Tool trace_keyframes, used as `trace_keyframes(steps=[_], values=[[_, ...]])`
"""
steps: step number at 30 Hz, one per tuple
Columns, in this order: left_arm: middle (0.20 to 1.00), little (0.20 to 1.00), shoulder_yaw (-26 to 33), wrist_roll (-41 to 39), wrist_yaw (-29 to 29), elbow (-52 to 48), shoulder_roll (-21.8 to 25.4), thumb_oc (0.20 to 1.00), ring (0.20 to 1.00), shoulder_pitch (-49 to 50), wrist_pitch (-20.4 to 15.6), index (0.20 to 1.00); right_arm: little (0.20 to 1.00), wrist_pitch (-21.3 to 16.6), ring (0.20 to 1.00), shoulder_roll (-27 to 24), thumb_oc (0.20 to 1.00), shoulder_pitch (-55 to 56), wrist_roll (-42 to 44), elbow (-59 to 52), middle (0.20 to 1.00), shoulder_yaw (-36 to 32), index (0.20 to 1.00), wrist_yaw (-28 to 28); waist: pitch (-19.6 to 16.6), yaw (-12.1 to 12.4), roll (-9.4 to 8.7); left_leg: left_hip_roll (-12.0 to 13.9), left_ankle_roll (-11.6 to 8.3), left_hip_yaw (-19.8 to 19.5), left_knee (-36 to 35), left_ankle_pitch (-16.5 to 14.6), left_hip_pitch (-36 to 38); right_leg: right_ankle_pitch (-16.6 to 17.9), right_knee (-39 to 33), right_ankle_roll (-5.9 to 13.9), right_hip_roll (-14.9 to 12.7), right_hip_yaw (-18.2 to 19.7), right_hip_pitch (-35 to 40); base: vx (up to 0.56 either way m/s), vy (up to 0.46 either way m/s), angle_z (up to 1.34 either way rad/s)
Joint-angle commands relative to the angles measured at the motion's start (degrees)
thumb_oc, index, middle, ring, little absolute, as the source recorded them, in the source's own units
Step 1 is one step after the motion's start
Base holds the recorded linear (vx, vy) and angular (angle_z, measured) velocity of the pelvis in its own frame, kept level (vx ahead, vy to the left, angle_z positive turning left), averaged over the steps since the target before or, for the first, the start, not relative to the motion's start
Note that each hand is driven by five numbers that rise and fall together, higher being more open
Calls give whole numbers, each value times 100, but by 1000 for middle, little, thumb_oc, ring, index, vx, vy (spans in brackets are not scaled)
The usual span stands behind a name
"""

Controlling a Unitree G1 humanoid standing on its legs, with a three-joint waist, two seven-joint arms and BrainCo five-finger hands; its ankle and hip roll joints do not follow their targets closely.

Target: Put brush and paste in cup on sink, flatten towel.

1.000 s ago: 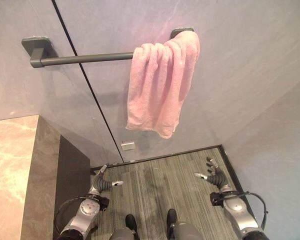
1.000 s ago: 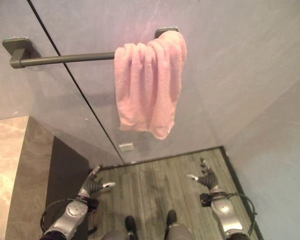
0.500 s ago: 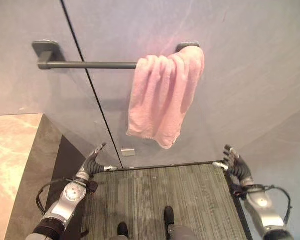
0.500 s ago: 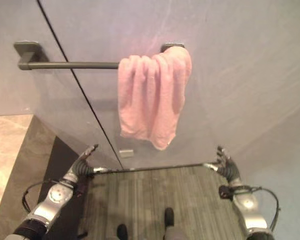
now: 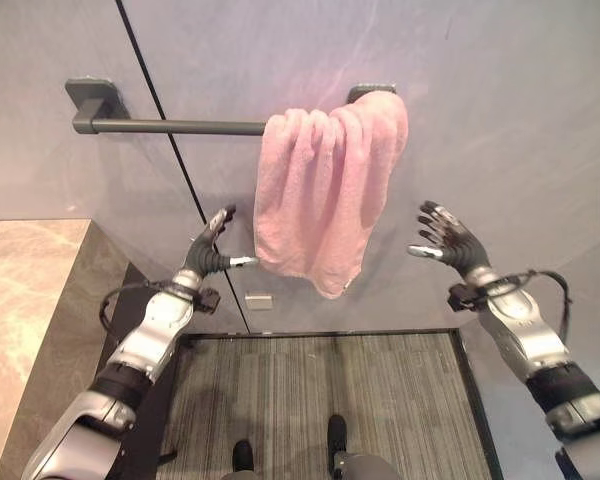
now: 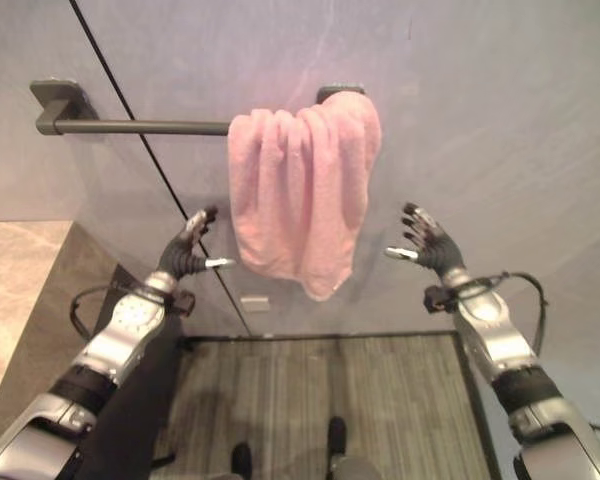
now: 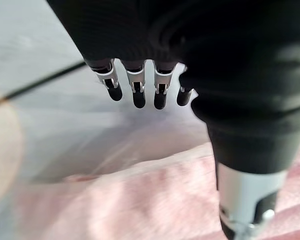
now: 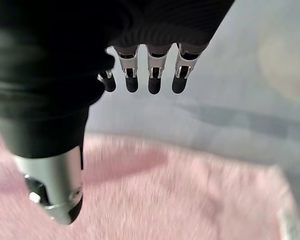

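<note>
On either side of the towel, the fingers of both hands were spread and relaxed, grasping nothing. At the left hand, the fingers pointed up toward the wall while the thumb reached sideways, its tip just beside the towel's lower left edge; whether it touched the cloth could not be told. At the right hand, the fingers fanned out, palm turned toward the towel, near its right side but apart from it. That pink towel hung bunched in folds at the right end of the dark bar on the grey wall, above the striped floor
</note>
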Motion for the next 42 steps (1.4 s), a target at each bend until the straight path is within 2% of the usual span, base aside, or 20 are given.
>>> trace_keyframes(steps=[1, 4, 7, 12, 17, 18, 19, 20, 27, 32, 36, 42], values=[[1000, 1000, -368, -295, 107, 534, 221, 1000, 1000, -1170, -412, 1000, 1000, 1, 1000, -31, 1000, -1015, 695, 398, 1000, 332, 1000, 214, -11, 86, -162, -133, -98, -57, 6, 199, 24, -348, 57, 570, -299, 80, 402, 0, 0, 0], [1000, 1000, -641, -402, 73, 802, 184, 1000, 1000, -1638, -391, 1000, 1000, 105, 1000, 10, 1000, -1592, 786, 691, 1000, 783, 1000, 305, 19, 91, -151, -142, -119, -17, 6, 219, -85, -273, 5, 606, -332, 115, 291, -4, 10, 0], [1000, 1000, -850, -571, 143, 1195, 13, 1000, 1000, -2189, -379, 1000, 1000, 96, 1000, 180, 1000, -2246, 737, 1143, 1000, 986, 1000, 130, 90, 90, -122, -144, -142, 38, 6, 275, -320, -178, 5, 651, -371, 190, 12, -51, 42, -1], [1000, 1000, -995, -817, 161, 1466, -282, 1000, 1000, -2524, -322, 1000, 1000, 83, 1000, 542, 1000, -2606, 807, 1381, 1000, 978, 1000, -102, 134, 60, -102, -134, -158, 63, 6, 317, -459, -109, 5, 657, -376, 263, -141, 7, 25, -14], [1000, 1000, -1092, -883, 132, 1372, -482, 1000, 1000, -2567, -302, 1000, 1000, 113, 1000, 692, 1000, -2615, 819, 1256, 1000, 1011, 1000, -131, 181, 14, -117, -132, -145, 71, 6, 298, -424, -118, 5, 651, -369, 311, -124, 10, 6, -1], [771, 771, -1107, -910, 118, 1313, -509, 771, 771, -2541, -292, 771, 953, 122, 953, 707, 953, -2577, 839, 1205, 953, 1005, 953, -134, 185, 2, -119, -133, -144, 77, 6, 292, -411, -117, 5, 651, -368, 319, -114, 43, 20, -1], [200, 200, -1083, -915, 135, 1223, -531, 200, 200, -2490, -299, 200, 454, 106, 454, 746, 454, -2494, 900, 1110, 454, 952, 454, -142, 184, -3, -121, -129, -137, 83, 6, 277, -388, -124, 5, 651, -369, 324, -95, 31, 17, 0], [200, 200, -1062, -928, 145, 1151, -521, 200, 200, -2427, -305, 200, 200, 95, 200, 769, 200, -2429, 932, 1049, 200, 908, 200, -170, 181, -12, -124, -128, -131, 96, 6, 264, -361, -128, 5, 650, -370, 331, -76, 39, 17, 0], [200, 200, -610, -867, 25, 323, -366, 200, 200, -1333, -289, 200, 200, -40, 200, 714, 200, -1268, 864, -283, 200, 392, 200, -59, 48, -54, -151, -114, -119, 130, 6, 161, -39, -238, 5, 618, -360, 313, 244, 55, 15, -2], [200, 200, -72, -1482, 31, -687, -418, 200, 200, -898, -481, 200, 200, -421, 200, 598, 200, -821, 412, -1714, 200, -243, 200, -225, -42, -84, -168, -101, -123, 97, 6, 124, -20, -289, 5, 631, -365, 260, 304, 18, 2, 3], [200, 200, 316, -1496, 294, -1436, -355, 200, 200, -852, -708, 200, 200, -510, 200, 678, 200, -869, 431, -2500, 200, -150, 200, -178, -58, -75, -214, -86, -140, 117, 6, 133, -70, -280, 5, 648, -357, 278, 247, 0, 0, 0], [200, 200, 606, -1110, 416, -1536, -417, 200, 200, -254, -623, 200, 200, -304, 200, 1030, 200, -891, 191, -2248, 200, 237, 200, -152, -29, 10, -243, -89, -130, 116, 6, 145, -116, -266, 5, 652, -356, 295, 198, -30, 10, -1]])
